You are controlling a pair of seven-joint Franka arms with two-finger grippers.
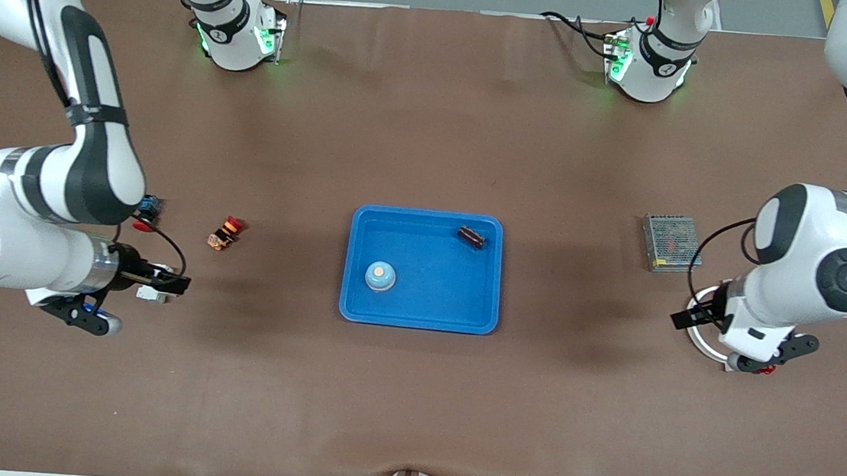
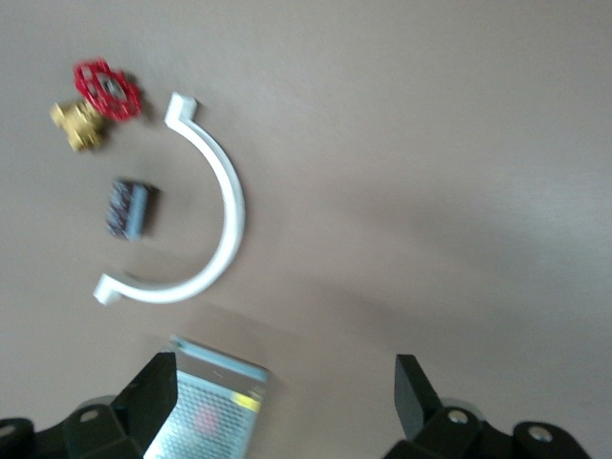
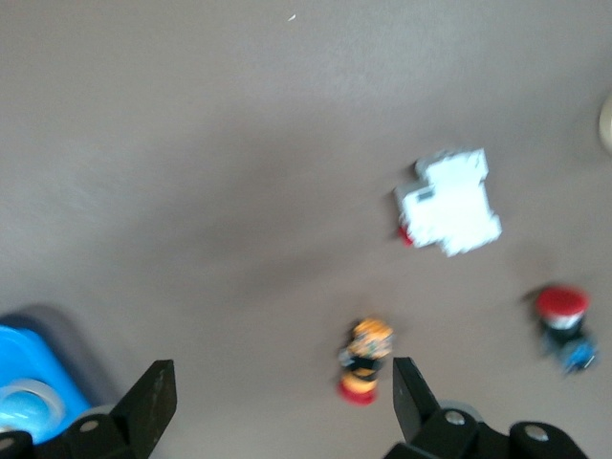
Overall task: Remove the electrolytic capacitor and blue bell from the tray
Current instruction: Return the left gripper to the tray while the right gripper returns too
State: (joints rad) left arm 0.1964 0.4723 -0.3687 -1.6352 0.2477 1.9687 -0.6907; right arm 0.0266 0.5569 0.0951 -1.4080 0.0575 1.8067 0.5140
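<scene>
Robotics lab: two arms [image 1: 53, 182], brown-covered table [image 1: 407, 421]

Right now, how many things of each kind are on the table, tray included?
Tray: 1
Bells: 2
Capacitor: 1
Push buttons: 2
White breaker: 1
Metal power supply: 1
White half-ring: 1
Red-handled valve: 1
Small dark block: 1
Total: 11

bell [image 1: 380, 276] and capacitor [image 1: 471, 236] in tray [image 1: 418, 316], apart
</scene>
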